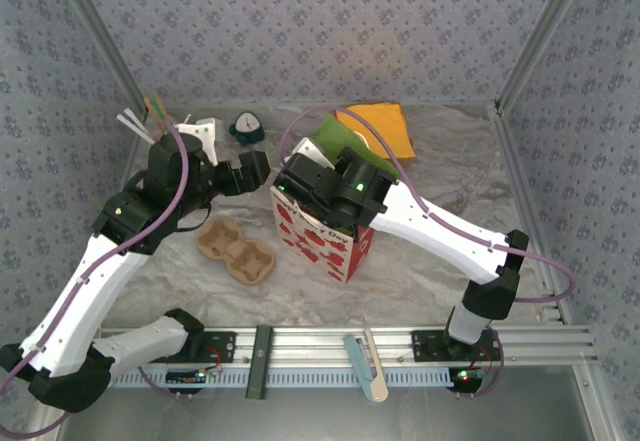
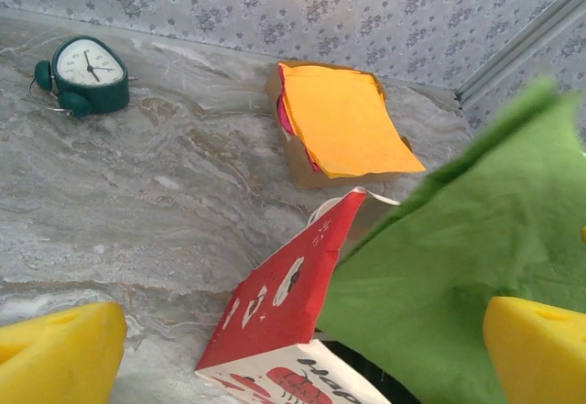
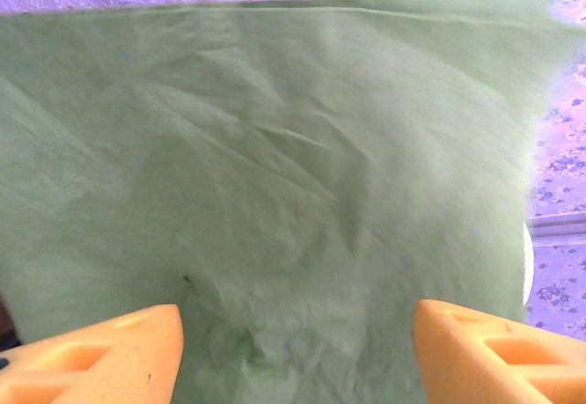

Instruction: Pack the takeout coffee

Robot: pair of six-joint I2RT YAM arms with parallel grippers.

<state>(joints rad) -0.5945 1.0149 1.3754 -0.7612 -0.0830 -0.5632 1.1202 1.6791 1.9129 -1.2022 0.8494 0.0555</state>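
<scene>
The takeout coffee is out of view. A red and white paper bag (image 1: 325,236) (image 2: 284,303) stands upright in the middle of the table. A green napkin (image 1: 335,146) (image 2: 458,276) (image 3: 275,175) sticks up out of the bag's mouth. My right gripper (image 1: 310,186) (image 3: 298,349) hovers over the bag's mouth, open, and its orange fingers stand apart on either side of the napkin's crumpled lower part without touching it. My left gripper (image 1: 262,166) (image 2: 302,358) is open just left of the bag's top with nothing between its yellow fingers.
A brown cardboard cup carrier (image 1: 236,250) lies left of the bag. A green alarm clock (image 1: 246,126) (image 2: 84,74) and a stack of orange napkins (image 1: 385,126) (image 2: 343,120) sit at the back. Straws (image 1: 135,123) poke up at the back left. Walls close in three sides.
</scene>
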